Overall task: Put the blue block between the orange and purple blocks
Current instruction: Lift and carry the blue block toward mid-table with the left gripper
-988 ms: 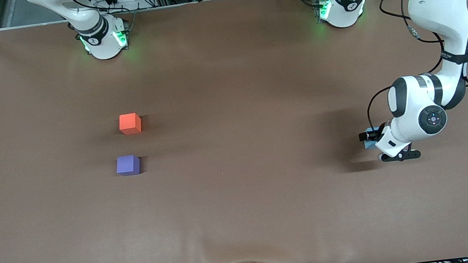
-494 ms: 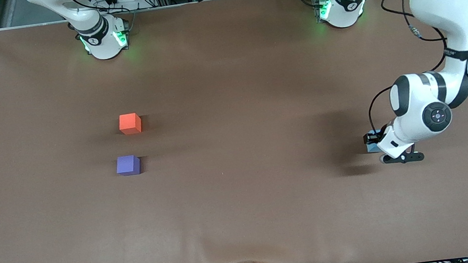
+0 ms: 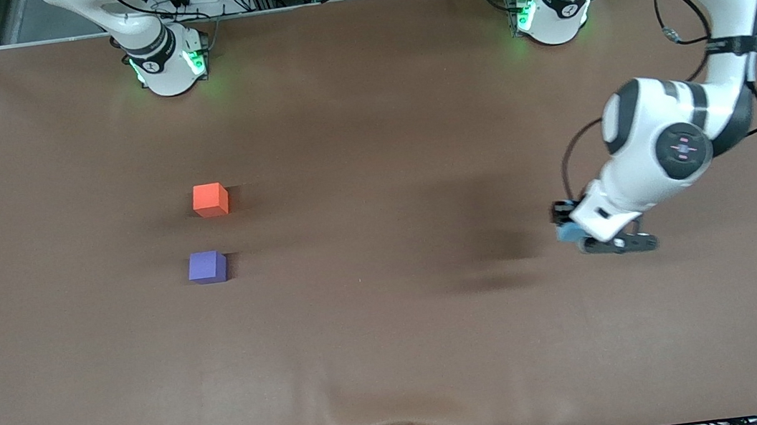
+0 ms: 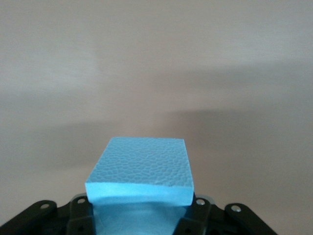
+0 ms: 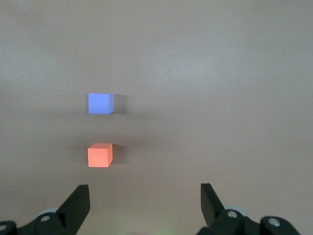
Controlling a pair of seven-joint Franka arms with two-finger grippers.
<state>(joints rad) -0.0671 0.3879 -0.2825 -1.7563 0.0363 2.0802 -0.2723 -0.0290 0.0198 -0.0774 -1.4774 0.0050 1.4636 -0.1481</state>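
Your left arm comes down from its base at the upper right of the front view, elbow high by the table's edge, forearm bent back and wrist angled down. Its left gripper (image 3: 570,223) sits at the right of that view, a little below mid-height, clamped on the blue block (image 3: 566,233). In the left wrist view the blue block (image 4: 142,171) fills the lower centre, pinched between the black fingers (image 4: 80,208), with bare table (image 4: 156,58) spread under it and a shadow lying well off the cube, so you have it in the air over the left arm's end of the table.

Your right arm waits; its base shows in the front view's upper left, and its gripper at the far left edge. The right wrist view shows the right gripper (image 5: 145,201) spread wide and empty, high over the two other cubes.

Count three cubes: one blue, one orange, one purple. The orange block (image 3: 210,200) sits left of centre in the front view, the purple block (image 3: 207,267) just below it, apart with a gap between.

Against the frame half a second back, you have raised the wrist and swung it toward the centre of the picture; the block has left the table, and its shadow has slid away from it. Orange and purple have not moved.
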